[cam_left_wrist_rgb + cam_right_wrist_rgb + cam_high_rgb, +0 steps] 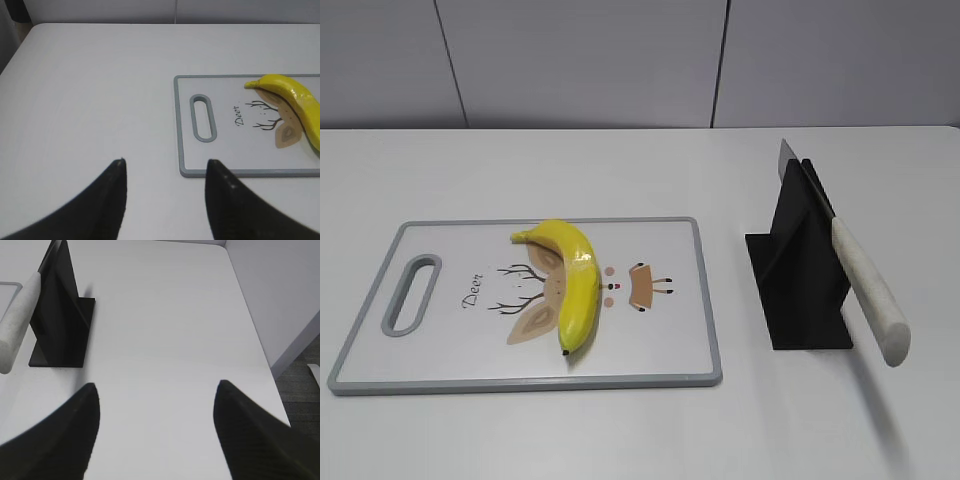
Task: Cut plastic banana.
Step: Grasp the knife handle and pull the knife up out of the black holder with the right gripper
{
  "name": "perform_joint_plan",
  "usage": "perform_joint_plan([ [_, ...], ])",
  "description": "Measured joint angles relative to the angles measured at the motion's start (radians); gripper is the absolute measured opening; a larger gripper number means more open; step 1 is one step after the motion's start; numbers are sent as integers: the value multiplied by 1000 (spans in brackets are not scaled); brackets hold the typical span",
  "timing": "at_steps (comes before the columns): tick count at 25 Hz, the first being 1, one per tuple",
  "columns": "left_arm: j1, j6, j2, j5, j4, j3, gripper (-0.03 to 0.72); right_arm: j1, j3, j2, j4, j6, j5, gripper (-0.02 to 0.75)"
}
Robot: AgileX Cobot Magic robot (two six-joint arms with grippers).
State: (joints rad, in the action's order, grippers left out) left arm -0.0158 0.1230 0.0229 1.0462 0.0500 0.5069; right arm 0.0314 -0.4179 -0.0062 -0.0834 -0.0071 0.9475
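Knife (865, 285) leans in black stand (800, 275), right of banana (575, 280) on board (660, 350).

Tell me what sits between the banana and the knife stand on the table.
Only the printed right part of the cutting board, then bare table, lies between the plastic banana and the black knife stand, per the exterior view.

bright, even light; soft shadows (glare on the plastic banana (576, 283)); wrist-view fingers (116, 192) slightly blurred.
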Motion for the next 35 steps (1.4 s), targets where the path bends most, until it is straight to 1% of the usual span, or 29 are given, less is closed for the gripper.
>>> perform_joint_plan([
  [22,0,0,0,0,0,0,488,0,0,0,0,0,-1,540],
  [27,0,0,0,0,0,0,488,0,0,0,-58,0,-5,540],
  [35,0,0,0,0,0,0,488,0,0,0,-66,0,-6,540],
])
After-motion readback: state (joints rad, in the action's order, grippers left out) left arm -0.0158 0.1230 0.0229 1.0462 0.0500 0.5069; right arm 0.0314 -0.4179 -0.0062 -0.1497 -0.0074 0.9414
